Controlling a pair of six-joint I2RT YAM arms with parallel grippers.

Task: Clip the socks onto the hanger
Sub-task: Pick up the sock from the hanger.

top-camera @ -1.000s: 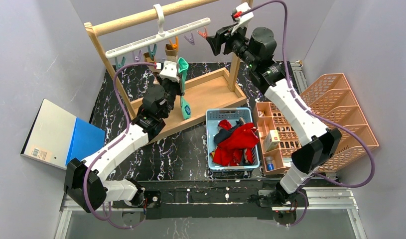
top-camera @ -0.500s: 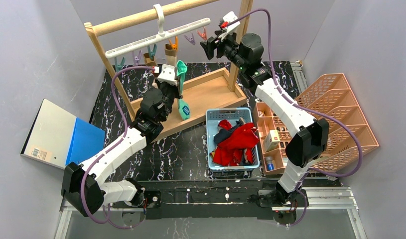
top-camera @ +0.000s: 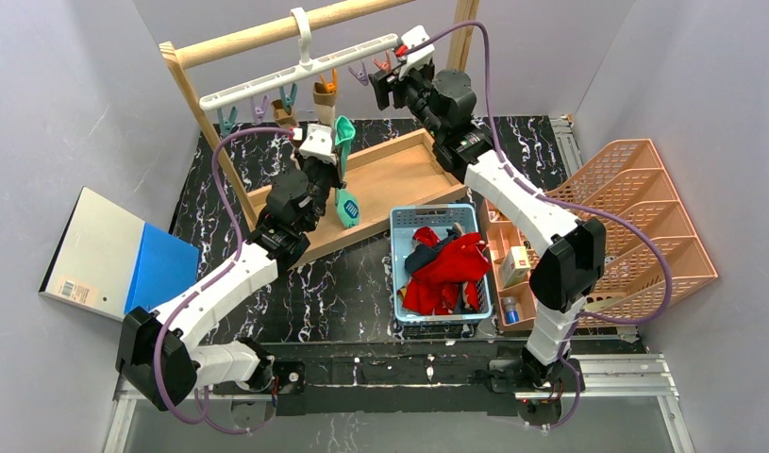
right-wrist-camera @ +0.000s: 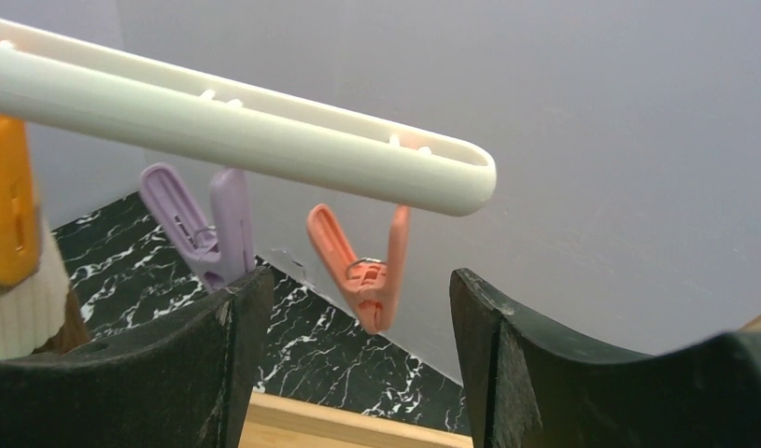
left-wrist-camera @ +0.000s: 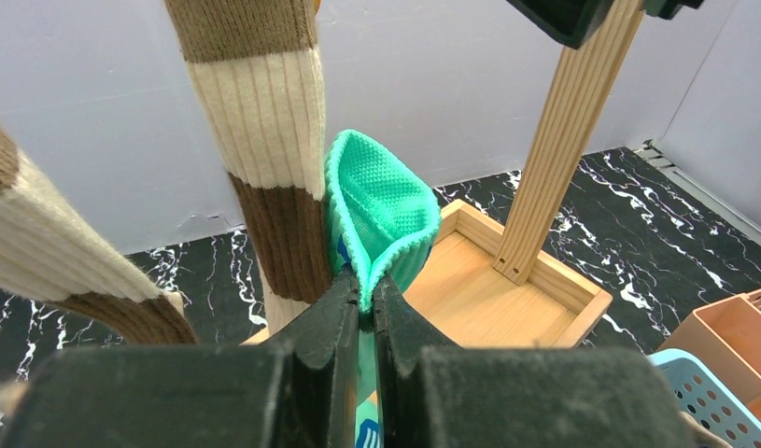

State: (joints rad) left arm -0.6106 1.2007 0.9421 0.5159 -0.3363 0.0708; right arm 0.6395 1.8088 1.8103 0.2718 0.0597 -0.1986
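Top view: the left pincer [top-camera: 340,159] holds a teal sock [top-camera: 348,200] just below the hanger [top-camera: 267,85]. The right pincer [top-camera: 385,80] is at the hanger's right end.

Left wrist: its fingers are clamped on the sock's cuff. The knit looks light and limp, so present the cuff edge.

Right wrist: its jaws stand apart, with the pink clip [right-wrist-camera: 367,271] under the hanger's tip ahead.
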